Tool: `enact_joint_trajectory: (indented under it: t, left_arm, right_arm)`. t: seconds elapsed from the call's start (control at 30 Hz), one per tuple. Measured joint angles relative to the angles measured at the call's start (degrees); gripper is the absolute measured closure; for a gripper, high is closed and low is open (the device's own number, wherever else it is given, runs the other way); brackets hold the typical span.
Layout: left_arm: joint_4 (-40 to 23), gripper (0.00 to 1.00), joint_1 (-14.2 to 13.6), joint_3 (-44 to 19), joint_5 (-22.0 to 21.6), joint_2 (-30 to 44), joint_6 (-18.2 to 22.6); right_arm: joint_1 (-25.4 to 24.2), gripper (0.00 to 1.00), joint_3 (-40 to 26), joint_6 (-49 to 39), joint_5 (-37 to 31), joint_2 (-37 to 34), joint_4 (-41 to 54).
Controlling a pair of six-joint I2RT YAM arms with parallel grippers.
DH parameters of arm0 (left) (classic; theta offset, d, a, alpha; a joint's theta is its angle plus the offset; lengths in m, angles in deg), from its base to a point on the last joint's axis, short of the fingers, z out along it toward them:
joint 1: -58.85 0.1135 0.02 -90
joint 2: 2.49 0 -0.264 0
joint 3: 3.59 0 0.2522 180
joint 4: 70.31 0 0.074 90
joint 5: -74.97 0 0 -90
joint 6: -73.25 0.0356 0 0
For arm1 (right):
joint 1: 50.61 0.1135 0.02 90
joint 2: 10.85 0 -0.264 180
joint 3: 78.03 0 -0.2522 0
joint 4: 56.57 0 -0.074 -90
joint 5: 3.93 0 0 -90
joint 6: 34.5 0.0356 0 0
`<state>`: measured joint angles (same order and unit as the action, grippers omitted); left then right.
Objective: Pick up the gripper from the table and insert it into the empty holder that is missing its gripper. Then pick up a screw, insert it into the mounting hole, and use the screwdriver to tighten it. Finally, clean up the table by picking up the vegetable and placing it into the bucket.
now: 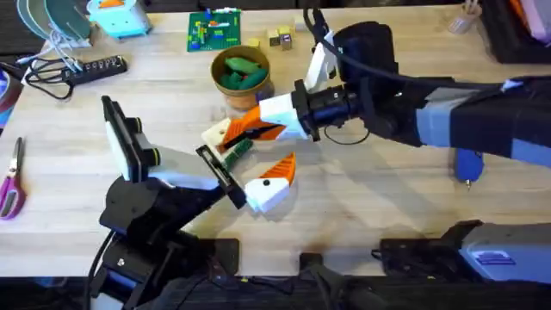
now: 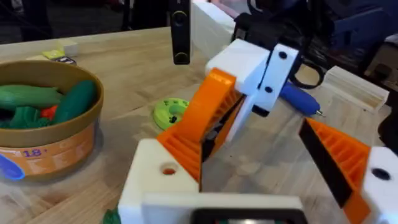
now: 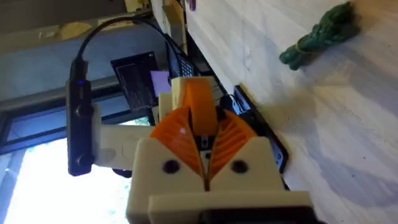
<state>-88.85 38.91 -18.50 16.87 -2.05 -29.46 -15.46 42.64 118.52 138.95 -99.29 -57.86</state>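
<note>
My right gripper (image 1: 251, 126) reaches in from the right and is shut on the gripper (image 2: 208, 112), an orange ribbed wedge (image 3: 200, 111). The wedge rests against the holder (image 2: 163, 171), the bare white finger of my left gripper (image 1: 251, 151), whose mounting hole shows. The left gripper (image 2: 249, 146) stands open, its other finger carrying an orange pad (image 2: 342, 155). The vegetable (image 1: 237, 153) lies on the table just below the right gripper, also seen as a dark green bundle (image 3: 320, 34). The bucket (image 1: 241, 73) with green pieces stands behind. The blue screwdriver (image 1: 469, 164) lies at the right.
A lime-green disc (image 2: 171, 113) lies between the bucket (image 2: 43, 127) and the grippers. Scissors (image 1: 10, 179) lie at the left edge, with a power strip (image 1: 95, 69) and a green board (image 1: 215, 30) at the back. The screwdriver (image 2: 300, 101) lies to the right of the right gripper.
</note>
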Motion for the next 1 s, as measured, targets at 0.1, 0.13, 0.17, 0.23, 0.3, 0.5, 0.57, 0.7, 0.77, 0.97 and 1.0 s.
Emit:
enact_joint_trajectory:
  t: [0.1,0.13,0.17,0.23,0.3,0.5,0.57,0.7,0.77,0.97,1.0]
  left_arm:
    - [0.0,0.008,0.0,0.0,0.3,0.0,-0.1]
    - [0.0,0.008,0.0,0.0,0.5,0.0,-0.1]
    - [0.0,0.009,0.0,0.0,0.5,0.0,-0.1]
    - [0.0,0.008,0.4,0.0,0.2,0.0,-0.2]
    - [-0.1,0.008,0.8,0.0,-0.3,0.0,-0.2]
    - [-0.1,0.008,1.1,0.0,-1.1,0.6,-0.9]
    - [-0.1,0.008,1.1,0.0,-1.1,0.6,-1.1]
    - [-0.1,0.009,1.1,0.0,-1.1,0.6,-1.1]
    - [-0.1,0.008,1.1,0.0,-1.0,0.6,-1.1]
    - [-0.1,0.008,1.1,0.0,0.0,0.6,-1.0]
    - [-0.1,0.008,1.1,0.0,0.2,0.6,-0.9]
  right_arm:
    - [0.3,0.994,0.0,0.0,-0.9,0.0,-0.7]
    - [0.3,0.994,0.0,0.1,-1.0,-0.1,-1.1]
    - [0.3,0.994,0.0,0.3,-1.0,-0.3,-1.7]
    - [0.4,0.994,0.0,1.0,-0.9,-1.3,-3.5]
    - [0.7,0.994,0.0,1.9,-0.8,-2.8,-6.0]
    - [0.8,0.994,0.0,4.0,-0.1,-5.1,-9.0]
    - [0.8,0.994,0.0,4.3,-0.1,-5.1,-9.1]
    - [0.8,0.994,0.0,4.3,0.4,-5.1,-9.1]
    - [0.7,0.988,0.0,4.3,1.0,-5.1,-9.1]
    - [-0.1,0.812,0.0,4.3,3.5,-5.3,-8.8]
    - [-0.2,0.781,0.0,4.3,3.7,-5.4,-8.7]
